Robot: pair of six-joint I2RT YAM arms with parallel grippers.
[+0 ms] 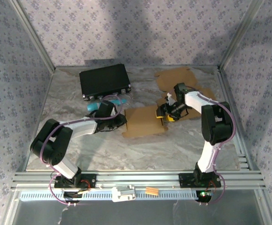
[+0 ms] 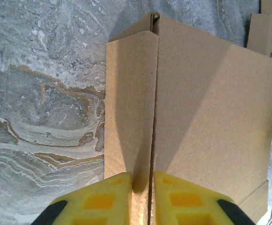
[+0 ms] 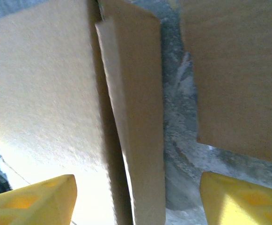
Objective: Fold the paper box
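My left pincer [image 2: 140,183] is clamped on an edge flap of the paper box [image 1: 144,123] lying on the table [image 1: 173,152], while my right pincer [image 3: 136,185] gapes wide around a flap at its other end.

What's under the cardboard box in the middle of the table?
The box lies on the marbled table. Anything directly beneath it is covered.

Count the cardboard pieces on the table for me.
2. The paper box lies mid-table; a second cardboard sheet lies flat at the far right. The right arm may hide more.
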